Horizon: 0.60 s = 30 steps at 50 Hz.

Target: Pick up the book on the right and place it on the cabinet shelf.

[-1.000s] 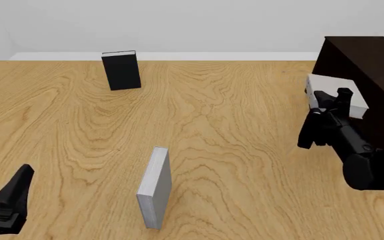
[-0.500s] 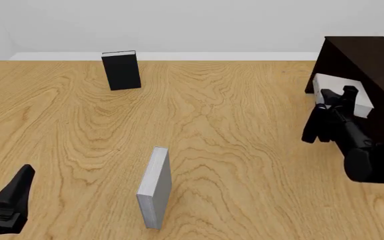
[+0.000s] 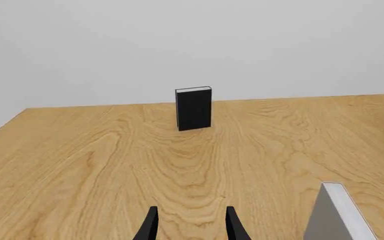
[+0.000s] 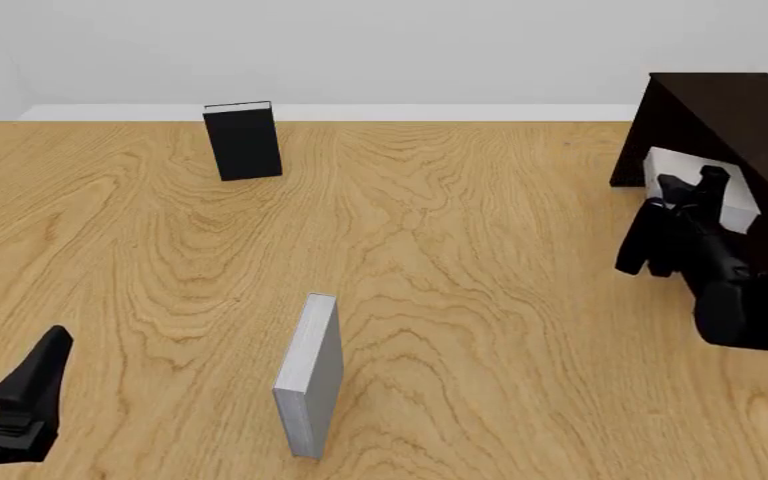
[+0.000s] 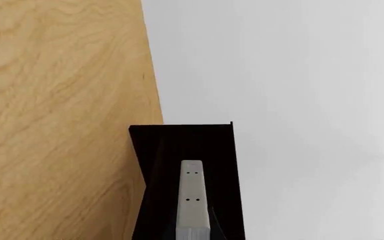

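Left gripper [image 4: 11,395]: near left corner, low over worktop [image 4: 491,300], jaws released, empty. Silver-grey book [image 4: 311,375]: upright, near centre. Right gripper [image 4: 684,215]: jaws clenched on book [image 4: 724,198], grey cover, white page edges, partly inside cabinet [image 4: 738,130], far right. Black book [image 4: 243,140]: upright, far. Three books total.

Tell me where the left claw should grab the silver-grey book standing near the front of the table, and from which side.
Grip the silver-grey book across its thin width near the top edge, coming down from above. It stands upright on its edge with both broad covers free, so the open left claw could likely straddle it.
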Motion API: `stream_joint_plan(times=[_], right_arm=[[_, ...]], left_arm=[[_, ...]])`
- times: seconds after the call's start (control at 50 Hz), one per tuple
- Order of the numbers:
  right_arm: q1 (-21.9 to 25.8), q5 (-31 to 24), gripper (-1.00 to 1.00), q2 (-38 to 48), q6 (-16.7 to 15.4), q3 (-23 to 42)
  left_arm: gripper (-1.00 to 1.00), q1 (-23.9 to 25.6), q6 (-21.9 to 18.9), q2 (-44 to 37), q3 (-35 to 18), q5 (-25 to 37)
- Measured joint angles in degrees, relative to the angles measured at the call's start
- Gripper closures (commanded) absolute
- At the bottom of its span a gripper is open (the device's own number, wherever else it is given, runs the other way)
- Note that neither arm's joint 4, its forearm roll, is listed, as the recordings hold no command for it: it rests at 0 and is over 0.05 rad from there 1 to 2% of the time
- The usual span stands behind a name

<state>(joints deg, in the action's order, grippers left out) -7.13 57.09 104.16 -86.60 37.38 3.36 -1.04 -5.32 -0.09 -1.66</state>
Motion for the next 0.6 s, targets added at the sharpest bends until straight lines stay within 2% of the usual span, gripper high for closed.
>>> stream_joint_plan(times=[0.6], right_arm=[[-3.1, -6.5, 1.0, 2.7, 2.3, 7.7]], left_arm=[[-1.0, -0.2, 0.0, 0.6, 0.1, 0.9]])
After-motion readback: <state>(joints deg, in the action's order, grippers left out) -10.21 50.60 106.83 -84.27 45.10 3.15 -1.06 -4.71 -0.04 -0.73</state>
